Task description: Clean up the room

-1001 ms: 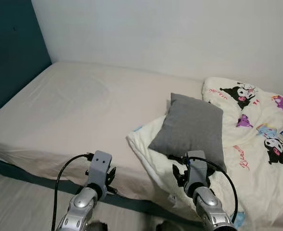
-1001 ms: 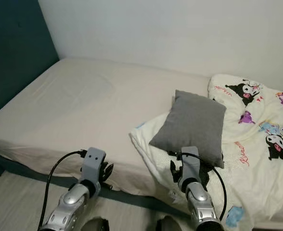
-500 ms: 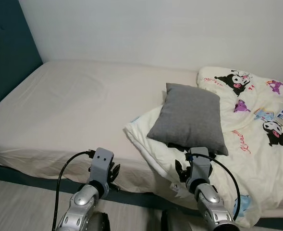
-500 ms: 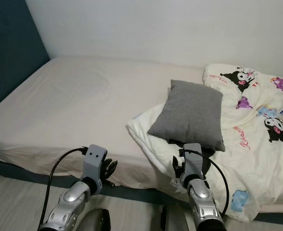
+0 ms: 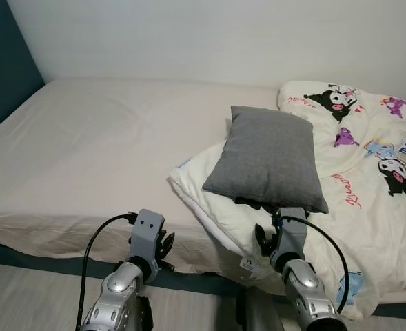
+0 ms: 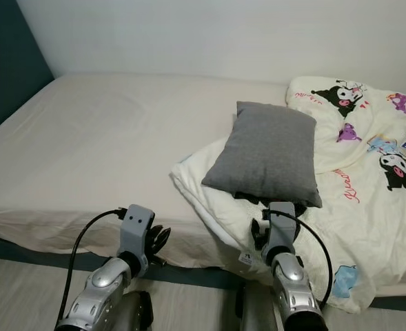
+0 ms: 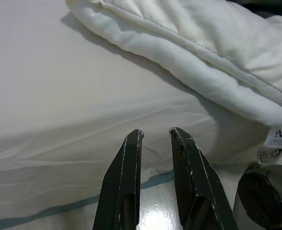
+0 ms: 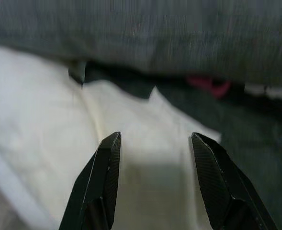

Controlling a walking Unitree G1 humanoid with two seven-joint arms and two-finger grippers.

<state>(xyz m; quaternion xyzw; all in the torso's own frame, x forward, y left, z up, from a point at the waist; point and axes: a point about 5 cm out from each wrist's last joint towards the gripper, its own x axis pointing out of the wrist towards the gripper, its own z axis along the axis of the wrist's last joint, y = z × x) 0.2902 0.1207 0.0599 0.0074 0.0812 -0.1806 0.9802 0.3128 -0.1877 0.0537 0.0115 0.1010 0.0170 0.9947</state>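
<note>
Right, my right gripper is spread wide, empty, just below the grey pillow; soft and light, I'd pinch its near edge. Left gripper barely parted.

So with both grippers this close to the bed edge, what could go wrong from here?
The right gripper is open and aimed at the quilt just under the grey pillow; closing could pinch quilt instead of pillow, or drag both together. The quilt already hangs over the mattress edge, so a tug may pull it to the floor. The left gripper, fingers slightly apart, points at the mattress side and could snag the sheet.
</note>
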